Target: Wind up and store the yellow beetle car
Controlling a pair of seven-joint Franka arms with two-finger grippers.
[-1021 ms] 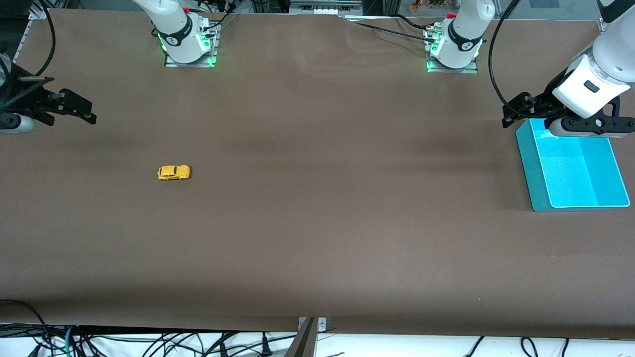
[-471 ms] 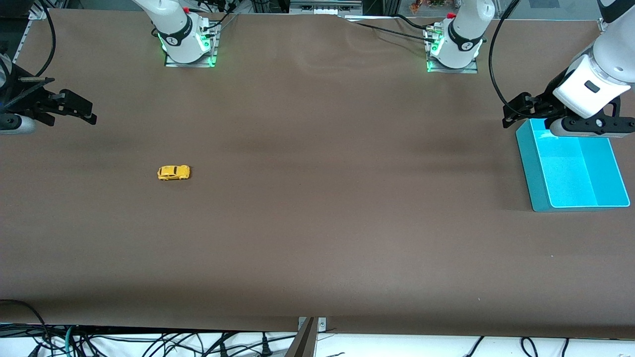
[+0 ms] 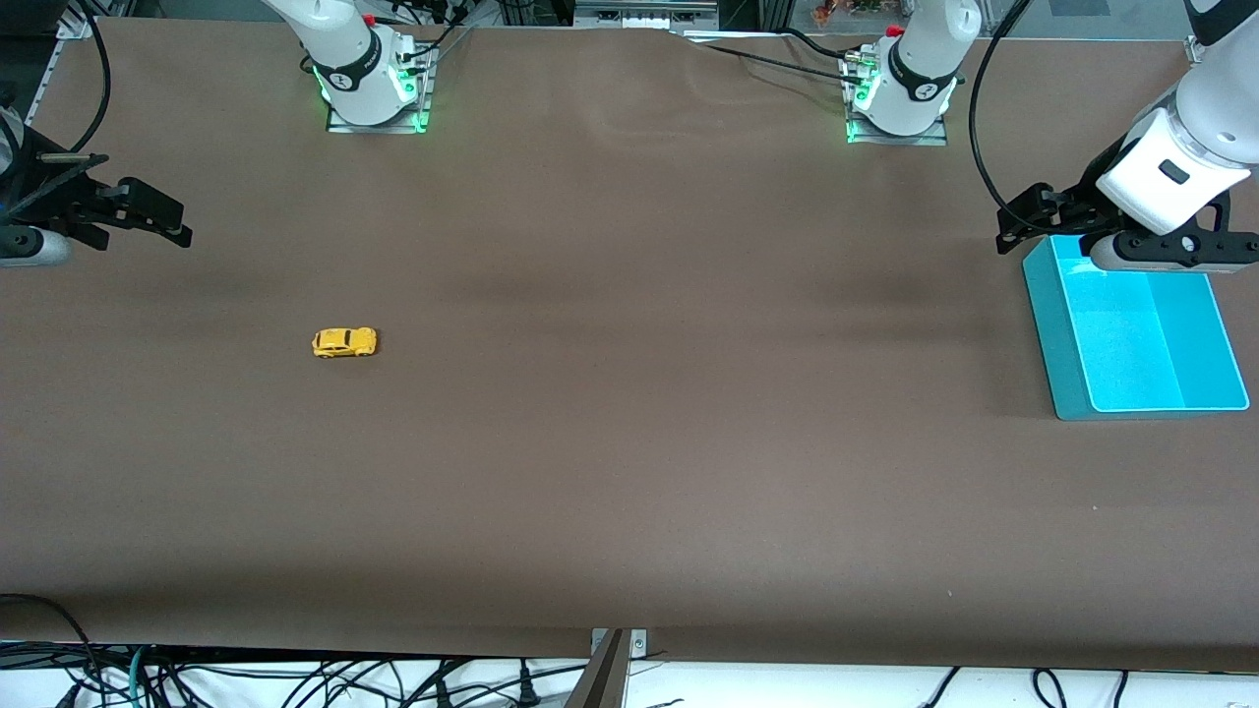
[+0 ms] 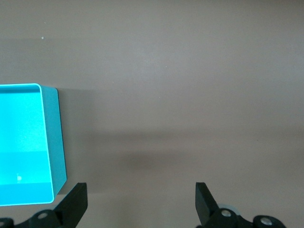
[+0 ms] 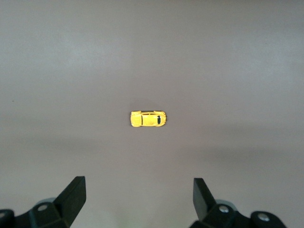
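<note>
Toy car (image 3: pixel 345 342) awaits pickup on tabletop (image 3: pixel 629 472).
Right gripper (image 5: pixel 137 202) and left gripper (image 4: pixel 140 204), both jaws released, hang clear; right should descend squarely astride the car.

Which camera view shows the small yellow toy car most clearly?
The right wrist view: the small yellow toy car sits mid-picture, seen from above, unobstructed. The front view shows it tiny, side-on. The left wrist view misses it.

You have a teal tray (image 3: pixel 1062 354) sitting flat on the brown table (image 3: pixel 629 442) at the left arm's end, open side up. Loose black cables (image 3: pixel 295 683) hang below the table's near edge.
</note>
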